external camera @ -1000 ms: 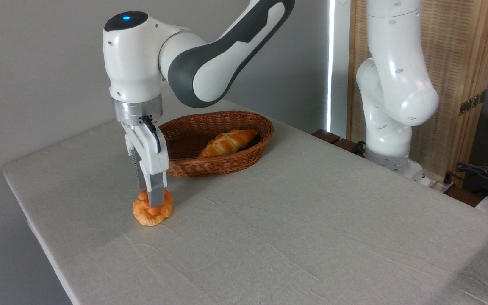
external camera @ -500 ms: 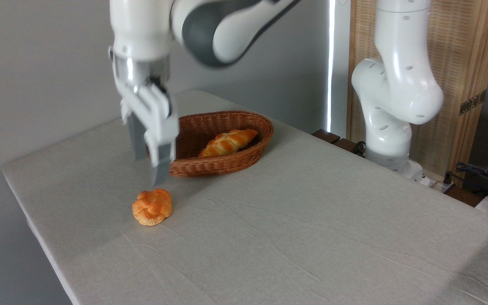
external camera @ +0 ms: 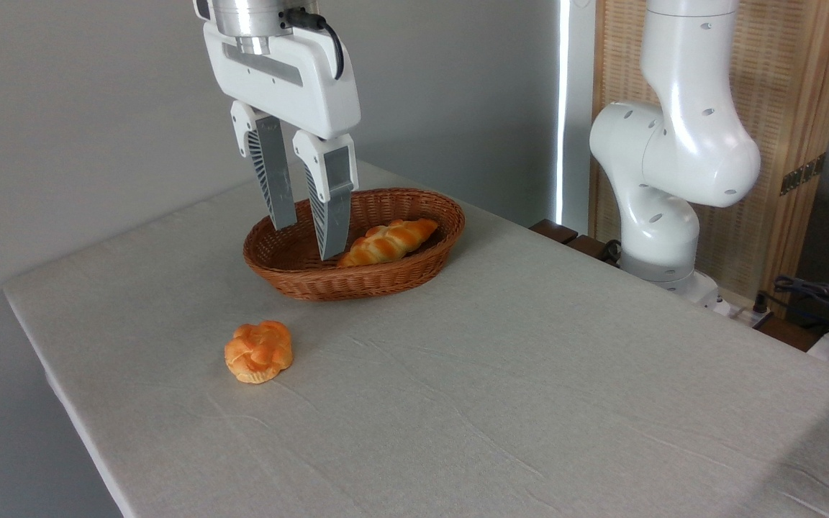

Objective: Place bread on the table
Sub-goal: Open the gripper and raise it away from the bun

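**Operator:** Camera view, left to right: first I see the small round golden-orange bun with the knotted top [external camera: 258, 351]. It sits on the table with the light grey-beige cloth [external camera: 529, 403], near the left front edge, and nothing is touching it.

**Second:** Where is it from your pincer?

**Operator:** Below and to the left. The white two-finger pincer [external camera: 307, 234] hangs high, well apart from the bun, its tips in front of the brown oval wicker basket [external camera: 357, 277]. The fingers are spread fully, with nothing between them.

**Second:** Does the bun have a long axis?

**Operator:** None to speak of; it's roughly round, lobed like a flower, glossy, and sits flat and upright. The long braided orange-and-cream loaf [external camera: 388, 242] lies in the basket, slanting up to the right.

**Second:** So what's left?

**Operator:** I judge the placing done; the arm only needs to clear away.
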